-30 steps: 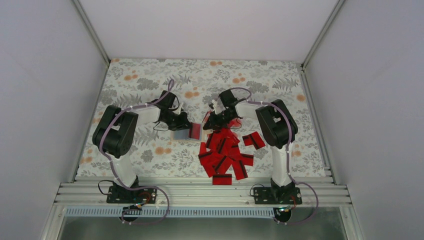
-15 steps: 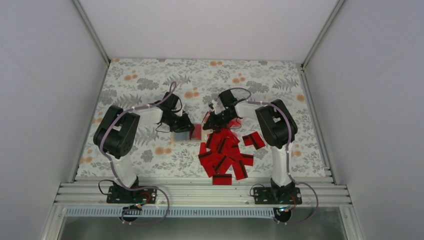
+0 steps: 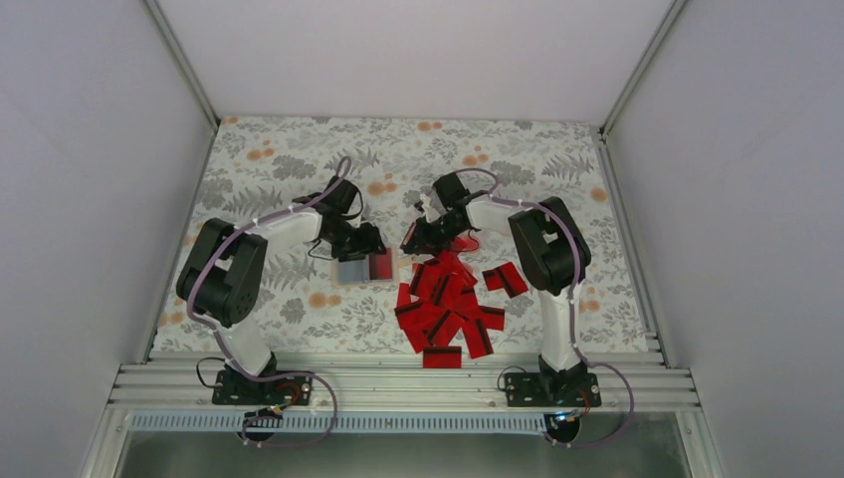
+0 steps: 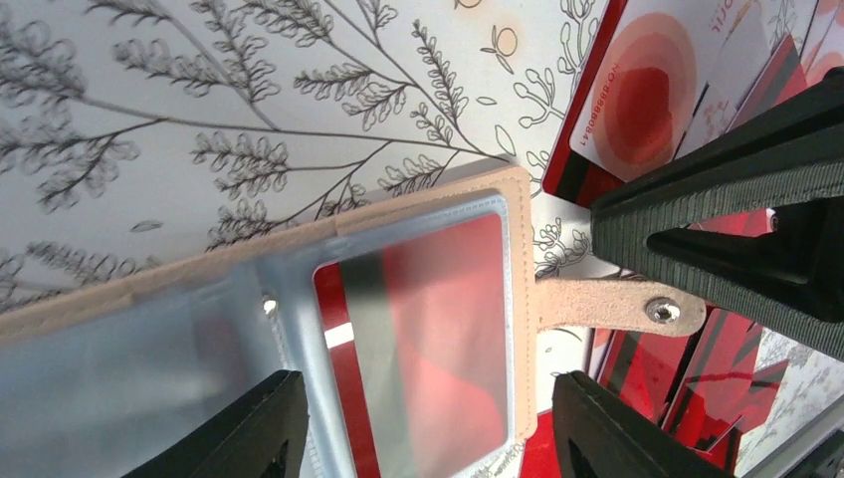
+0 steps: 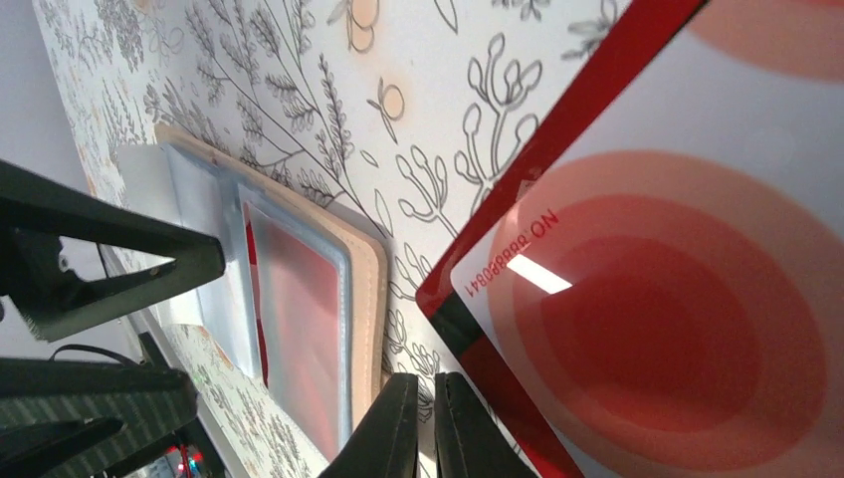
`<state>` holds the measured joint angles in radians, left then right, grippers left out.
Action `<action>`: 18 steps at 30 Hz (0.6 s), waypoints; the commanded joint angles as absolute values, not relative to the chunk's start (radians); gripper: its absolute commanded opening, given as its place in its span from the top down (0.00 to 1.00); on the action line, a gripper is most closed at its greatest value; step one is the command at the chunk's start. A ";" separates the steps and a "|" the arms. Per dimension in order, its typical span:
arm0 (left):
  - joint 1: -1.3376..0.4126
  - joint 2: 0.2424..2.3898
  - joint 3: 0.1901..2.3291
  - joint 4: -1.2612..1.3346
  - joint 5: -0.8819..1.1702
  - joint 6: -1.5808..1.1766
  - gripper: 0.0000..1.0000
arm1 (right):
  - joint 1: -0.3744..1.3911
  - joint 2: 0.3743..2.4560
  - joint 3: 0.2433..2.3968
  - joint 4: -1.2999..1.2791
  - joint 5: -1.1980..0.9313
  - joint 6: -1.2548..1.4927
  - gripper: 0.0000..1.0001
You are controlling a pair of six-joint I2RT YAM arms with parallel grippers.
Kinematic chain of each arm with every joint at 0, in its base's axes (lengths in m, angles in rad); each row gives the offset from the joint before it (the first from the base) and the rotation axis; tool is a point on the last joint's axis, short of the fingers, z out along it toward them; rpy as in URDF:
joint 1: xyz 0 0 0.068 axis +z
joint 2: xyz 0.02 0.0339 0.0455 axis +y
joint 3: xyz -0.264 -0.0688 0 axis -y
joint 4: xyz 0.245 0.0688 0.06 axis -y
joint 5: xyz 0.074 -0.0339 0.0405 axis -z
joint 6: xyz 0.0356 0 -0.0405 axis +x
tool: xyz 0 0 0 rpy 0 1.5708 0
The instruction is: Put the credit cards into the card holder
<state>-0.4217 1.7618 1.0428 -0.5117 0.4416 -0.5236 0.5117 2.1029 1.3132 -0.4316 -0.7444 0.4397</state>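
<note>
Two grippers meet tip to tip over the flowered cloth [image 3: 289, 164]. The left gripper [image 3: 366, 245] hangs directly above the card holder [image 3: 360, 269] with its jaws spread wide and nothing held between them. In the left wrist view its black fingertips [image 4: 261, 423] stand on either side of the holder's clear plastic sleeve [image 4: 418, 234]. Whether they touch the sleeve cannot be told. A red card [image 4: 443, 329] with a dark stripe sits inside that sleeve, squarely between the two fingers. From the holder's beige edge a strap [image 4: 597, 302] with a metal snap [image 4: 662, 311] sticks out toward the right gripper [image 3: 411, 242].

The right gripper hovers just beside the holder on the strap side. Its jaws are pressed almost together and, from its own wrist camera, nothing shows between the fingertips [image 5: 393, 428]. To one side of those tips lies the holder's beige rim [image 5: 373, 289]. To the other side lies a pale-faced card [image 5: 677, 329] with a red blot, resting on a red one.

The loose credit cards [image 3: 446, 304] are heaped on the cloth on the near side of the right gripper, toward that arm's base. A couple lie slightly apart from the heap.
</note>
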 commanded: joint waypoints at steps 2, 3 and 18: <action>-0.429 1.710 1.079 -0.610 0.372 -0.482 0.32 | 0.515 2.090 1.390 -0.508 -0.699 0.396 0.93; -0.429 1.705 1.086 -0.621 0.365 -0.474 0.31 | 0.514 2.086 1.401 -0.519 -0.697 0.392 0.93; -0.448 1.684 1.061 -0.624 0.365 -0.419 0.67 | 0.536 1.937 1.354 -0.473 -0.831 0.495 0.72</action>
